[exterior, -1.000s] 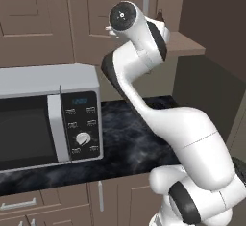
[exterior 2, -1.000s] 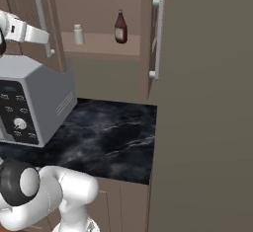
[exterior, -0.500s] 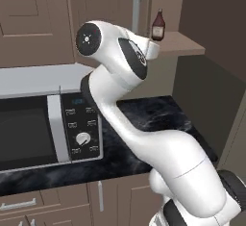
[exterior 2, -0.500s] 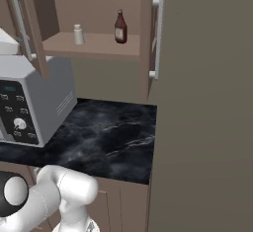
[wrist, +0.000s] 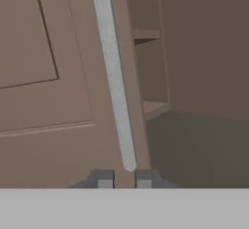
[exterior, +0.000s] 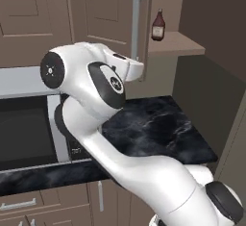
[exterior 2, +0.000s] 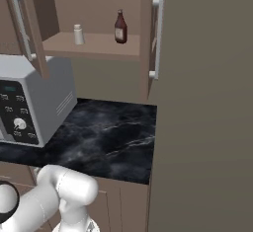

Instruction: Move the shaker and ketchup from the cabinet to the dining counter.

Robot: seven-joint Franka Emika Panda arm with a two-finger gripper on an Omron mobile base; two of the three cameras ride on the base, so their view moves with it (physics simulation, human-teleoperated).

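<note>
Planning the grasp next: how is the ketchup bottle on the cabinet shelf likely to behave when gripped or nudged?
The ketchup stands upright, tall and narrow-necked, so a nudge near its top would probably tip it. Its body looks rigid, likely firm between the fingers. It stands apart from the shaker, so a fall may miss it.

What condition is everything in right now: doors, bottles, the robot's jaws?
cabinet: open, its doors swung outward.
ketchup: upright on the cabinet shelf, capped.
shaker: upright on the same shelf, apart from the ketchup.
microwave: door shut.
gripper: jaws slightly parted, just below the door handle, holding nothing.
</note>
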